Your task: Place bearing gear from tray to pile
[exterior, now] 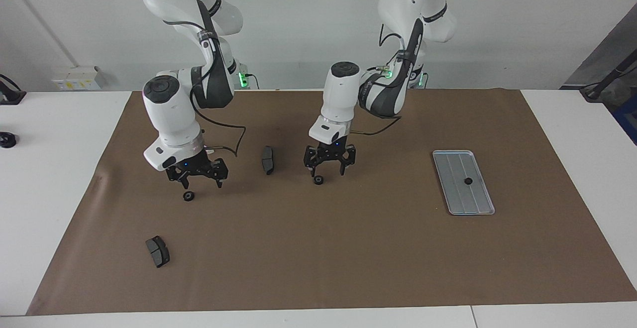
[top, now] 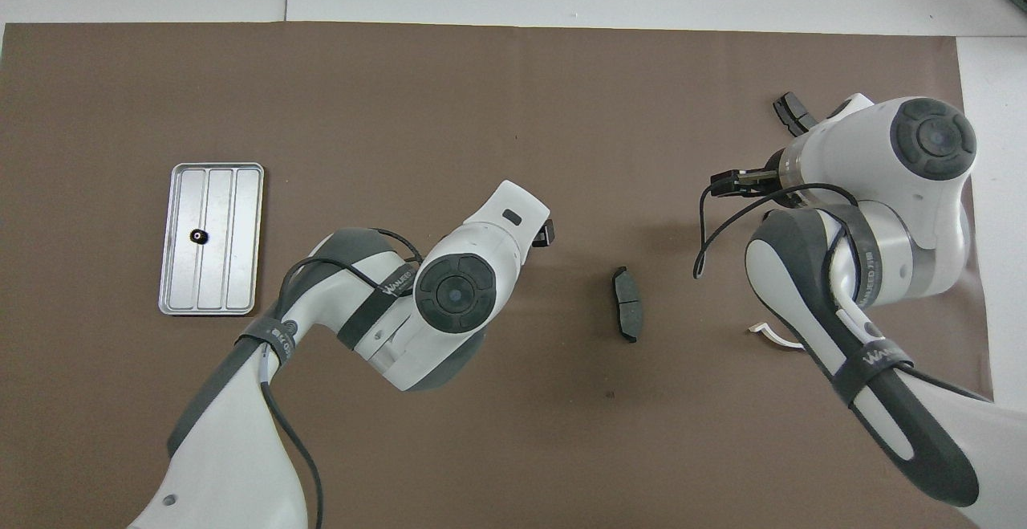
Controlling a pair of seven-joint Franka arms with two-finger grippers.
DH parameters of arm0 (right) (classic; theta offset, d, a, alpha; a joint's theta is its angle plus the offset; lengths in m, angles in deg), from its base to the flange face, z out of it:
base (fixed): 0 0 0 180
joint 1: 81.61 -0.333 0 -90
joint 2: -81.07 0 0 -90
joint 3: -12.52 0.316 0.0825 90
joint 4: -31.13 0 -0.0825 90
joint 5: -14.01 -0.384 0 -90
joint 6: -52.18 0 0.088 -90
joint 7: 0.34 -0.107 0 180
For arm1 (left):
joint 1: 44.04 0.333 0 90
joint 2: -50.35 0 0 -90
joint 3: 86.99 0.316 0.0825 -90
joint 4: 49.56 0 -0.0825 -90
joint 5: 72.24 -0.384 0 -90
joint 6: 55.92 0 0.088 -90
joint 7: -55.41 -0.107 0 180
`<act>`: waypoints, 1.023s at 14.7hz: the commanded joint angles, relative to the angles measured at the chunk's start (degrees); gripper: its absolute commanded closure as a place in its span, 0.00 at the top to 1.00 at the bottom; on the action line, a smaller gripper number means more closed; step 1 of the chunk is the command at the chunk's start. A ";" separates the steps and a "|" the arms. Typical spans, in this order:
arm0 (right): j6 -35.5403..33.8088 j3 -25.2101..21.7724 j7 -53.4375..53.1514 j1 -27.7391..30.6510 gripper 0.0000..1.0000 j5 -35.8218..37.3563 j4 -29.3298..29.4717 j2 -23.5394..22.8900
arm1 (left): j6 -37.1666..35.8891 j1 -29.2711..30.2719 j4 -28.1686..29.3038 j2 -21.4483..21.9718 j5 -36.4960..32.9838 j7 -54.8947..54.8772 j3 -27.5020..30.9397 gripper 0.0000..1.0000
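Observation:
The silver ridged tray lies toward the left arm's end of the table with one small black gear on it; tray and gear also show in the overhead view. Two more black gears lie apart on the brown paper. One gear is just under my left gripper, which is open and empty, low over the middle of the paper. The other gear lies just below my right gripper, also open and empty. In the overhead view both loose gears are hidden by the arms.
A dark brake pad lies between the two grippers, also seen in the overhead view. A second brake pad lies farther from the robots at the right arm's end. A white half-ring peeks out beside the right arm.

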 commanded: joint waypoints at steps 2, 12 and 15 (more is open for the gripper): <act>-0.57 0.40 -7.65 -4.10 1.00 -0.17 1.00 -0.53 | -9.07 8.34 3.44 7.33 -1.35 -9.75 -0.37 1.00; -0.23 0.31 -27.42 -22.81 1.00 3.34 11.81 -13.44 | -9.61 29.70 7.13 9.36 8.81 -46.37 -0.72 1.00; 4.43 0.31 -32.10 -25.73 1.00 4.39 11.72 -15.47 | -9.44 34.10 9.06 9.89 13.85 -57.13 -0.63 1.00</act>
